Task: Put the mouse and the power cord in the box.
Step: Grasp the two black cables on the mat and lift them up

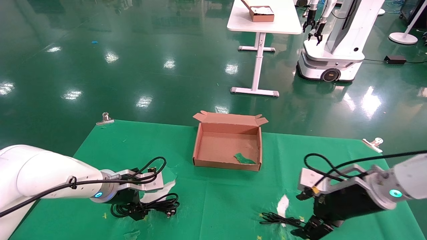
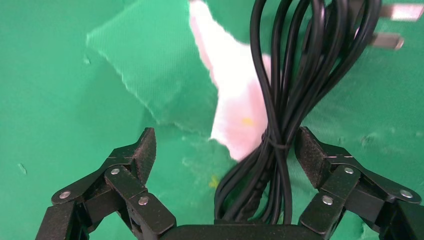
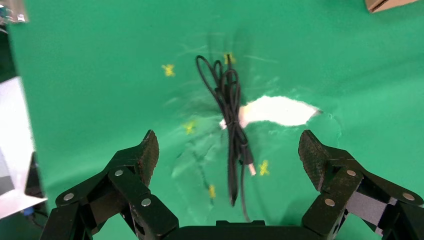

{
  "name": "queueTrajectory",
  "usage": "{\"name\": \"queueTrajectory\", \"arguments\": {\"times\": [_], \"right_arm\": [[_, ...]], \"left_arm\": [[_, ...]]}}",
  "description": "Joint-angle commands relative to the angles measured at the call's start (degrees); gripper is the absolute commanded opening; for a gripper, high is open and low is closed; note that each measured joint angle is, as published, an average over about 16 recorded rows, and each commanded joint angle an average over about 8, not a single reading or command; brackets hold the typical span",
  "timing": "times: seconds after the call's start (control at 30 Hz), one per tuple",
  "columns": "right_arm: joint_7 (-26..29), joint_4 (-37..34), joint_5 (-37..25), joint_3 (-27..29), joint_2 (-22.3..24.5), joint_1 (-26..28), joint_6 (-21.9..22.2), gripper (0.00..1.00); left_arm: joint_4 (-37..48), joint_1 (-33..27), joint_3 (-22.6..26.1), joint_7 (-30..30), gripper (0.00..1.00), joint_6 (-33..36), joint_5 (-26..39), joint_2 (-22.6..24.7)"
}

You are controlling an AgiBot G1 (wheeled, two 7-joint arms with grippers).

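Left gripper point(image 2: 225, 150): jaws wide open astride the power cord point(image 2: 280, 100), near the tabletop's front-left corner. Advice: close at the tied waist. Right gripper point(image 3: 227, 150): open above the mouse's thin cable point(image 3: 231, 117), front-right. Box point(image 1: 228, 144): tabletop's far-middle edge.

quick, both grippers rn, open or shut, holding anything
Left gripper: open, straddling the power cord, not gripping it.
Right gripper: open, empty, above the mouse's thin cable.
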Motion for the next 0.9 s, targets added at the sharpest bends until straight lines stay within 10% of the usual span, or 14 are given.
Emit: {"name": "queueTrajectory", "arguments": {"times": [0.03, 0.6, 0.7, 0.9], "right_arm": [[-2.45, -5.00, -1.55, -0.80, -2.73, 1.56, 1.43, 1.00], [-12.36, -24.91, -6.26, -3.86, -12.51, 5.13, 7.23, 1.00], [-13.15, -26.51, -6.38, -3.93, -13.17, 5.46, 7.90, 0.69], [-13.81, -28.83, -6.98, -4.26, -14.21, 6.11, 8.92, 0.01]], "left_arm": [[0.02, -0.01, 0.00, 0.01, 1.00, 0.00, -0.01, 0.01], [0.06, -0.02, 0.00, 0.04, 1.00, -0.01, -0.02, 0.02], [0.06, -0.02, 0.00, 0.04, 0.99, -0.01, -0.02, 0.02], [0.10, -0.01, -0.01, 0.05, 0.28, -0.05, -0.01, 0.03]]}}
